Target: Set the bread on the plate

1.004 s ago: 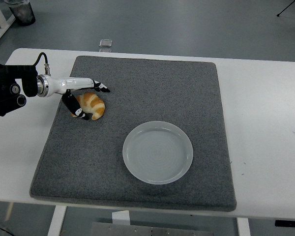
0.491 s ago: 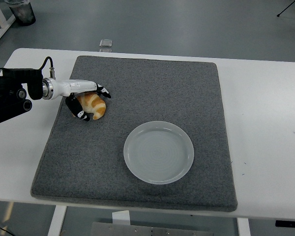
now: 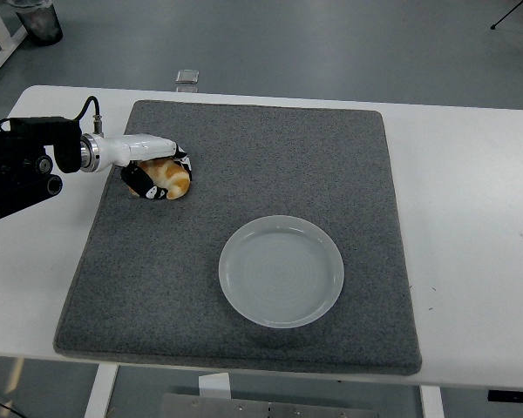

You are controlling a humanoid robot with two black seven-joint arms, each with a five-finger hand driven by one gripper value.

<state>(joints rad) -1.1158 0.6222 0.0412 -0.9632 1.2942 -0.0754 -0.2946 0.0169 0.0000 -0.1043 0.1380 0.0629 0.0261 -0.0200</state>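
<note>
Left hand (image 3: 153, 172) clenched around bread (image 3: 168, 178), near table's far-left corner. Grip looks secure: lift straight up, keep level, carry toward plate (image 3: 281, 271) mid-table, lower gently.

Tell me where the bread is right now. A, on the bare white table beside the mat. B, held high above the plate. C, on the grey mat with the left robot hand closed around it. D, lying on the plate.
C: the bread sits near the far-left part of the grey mat with the left robot hand wrapped around it, while the plate lies empty nearer the mat's front.
</note>
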